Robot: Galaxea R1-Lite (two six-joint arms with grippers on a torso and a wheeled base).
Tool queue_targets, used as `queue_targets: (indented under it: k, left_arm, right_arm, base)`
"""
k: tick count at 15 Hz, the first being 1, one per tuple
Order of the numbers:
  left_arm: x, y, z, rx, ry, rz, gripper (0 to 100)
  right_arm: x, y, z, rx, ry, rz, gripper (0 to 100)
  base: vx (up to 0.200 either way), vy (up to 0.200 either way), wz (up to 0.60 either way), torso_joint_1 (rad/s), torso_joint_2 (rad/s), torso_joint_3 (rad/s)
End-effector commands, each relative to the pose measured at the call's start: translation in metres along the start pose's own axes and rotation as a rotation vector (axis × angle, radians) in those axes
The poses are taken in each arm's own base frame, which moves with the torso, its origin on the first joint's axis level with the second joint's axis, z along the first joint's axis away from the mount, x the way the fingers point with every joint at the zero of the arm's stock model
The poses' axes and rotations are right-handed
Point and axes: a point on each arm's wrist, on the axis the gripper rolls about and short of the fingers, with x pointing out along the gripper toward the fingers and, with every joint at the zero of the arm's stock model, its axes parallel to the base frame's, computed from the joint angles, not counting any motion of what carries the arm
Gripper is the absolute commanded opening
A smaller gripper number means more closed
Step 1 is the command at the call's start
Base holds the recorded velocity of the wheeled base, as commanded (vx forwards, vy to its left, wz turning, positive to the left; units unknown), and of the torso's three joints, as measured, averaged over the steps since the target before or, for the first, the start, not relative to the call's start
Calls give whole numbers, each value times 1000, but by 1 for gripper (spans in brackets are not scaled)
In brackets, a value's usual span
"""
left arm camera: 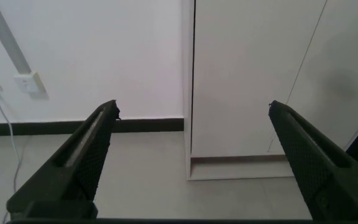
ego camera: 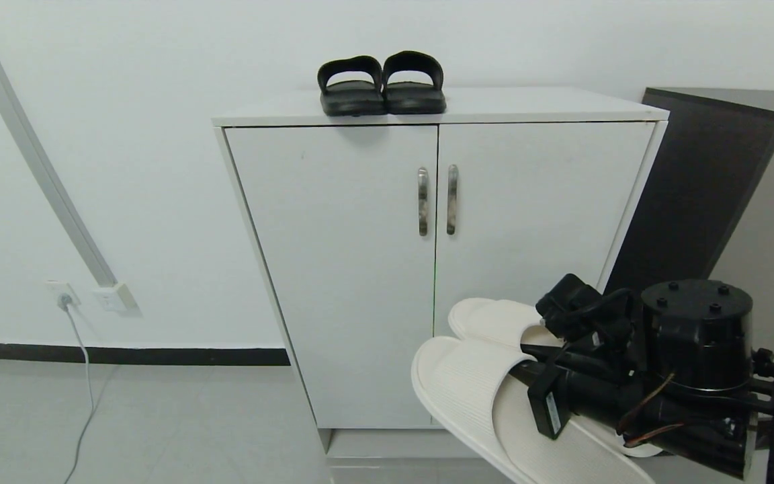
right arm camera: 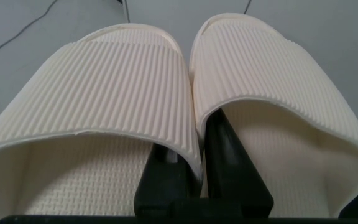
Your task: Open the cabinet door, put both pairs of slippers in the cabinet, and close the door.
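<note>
The right hand point(right arm camera: 197, 146) was clamped on the white slippers point(ego camera: 467, 383), pinching their inner walls together low before the closed cabinet point(ego camera: 347, 282). With so narrow a hold, one could probably have slipped free. The left hand point(left arm camera: 192, 109) gaped wide, empty. The pair looked soft and ribbed. Black slippers point(ego camera: 381, 84) sat on the cabinet's top.

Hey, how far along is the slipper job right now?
Nothing looks finished: both cabinet doors are shut. In hand: the right gripper clamps the white slippers; the left gripper is open, empty. Left: open a door, stow that pair and the black slippers from the cabinet top, close up.
</note>
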Motion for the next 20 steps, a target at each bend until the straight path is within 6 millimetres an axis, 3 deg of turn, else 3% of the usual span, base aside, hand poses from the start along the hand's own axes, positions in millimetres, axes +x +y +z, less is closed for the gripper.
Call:
queue_targets:
  k: [1, 3, 4, 8, 12, 15, 17, 18, 20]
  left_arm:
    - [0, 0, 8, 10, -9, -3, 100]
    - [0, 3, 81, -170, -75, -34, 100]
    - [11, 2, 94, -178, -25, -68, 100]
    - [75, -6, 108, -130, 149, -315, 100]
    - [129, -18, 125, -129, 145, -528, 100]
    - [167, -47, 144, -113, 109, -705, 100]
    - [184, -77, 157, -108, 83, -835, 100]
    - [188, -82, 158, -107, 86, -850, 100]
    - [220, -120, 163, -97, 113, -901, 100]
  right_arm:
    - [-2, 1, -3, -1, -1, 2, 0]
    - [0, 1, -3, 0, -36, -1, 0]
    - [2, 1, -3, -1, -47, -10, 0]
    - [3, 1, -8, -12, -57, -5, 0]
    - [3, 2, -10, -12, -52, -3, 0]
    - [-5, 13, -4, -26, -86, 28, 0]
    - [-5, 15, -4, -28, -85, 34, 0]
    - [-5, 15, -4, -28, -85, 34, 0]
    - [-3, 12, -5, -23, -81, 26, 0]
  base:
    - [0, 0, 0, -17, 217, 163]
    - [0, 0, 0, 2, 110, 56]
    - [0, 0, 0, 0, 0, 0]
    - [0, 0, 0, 0, 0, 0]
    - [0, 0, 0, 0, 0, 0]
    - [0, 0, 0, 0, 0, 0]
    - [0, 0, 0, 0, 0, 0]
    - [0, 0, 0, 0, 0, 0]
    - [0, 0, 0, 0, 0, 0]
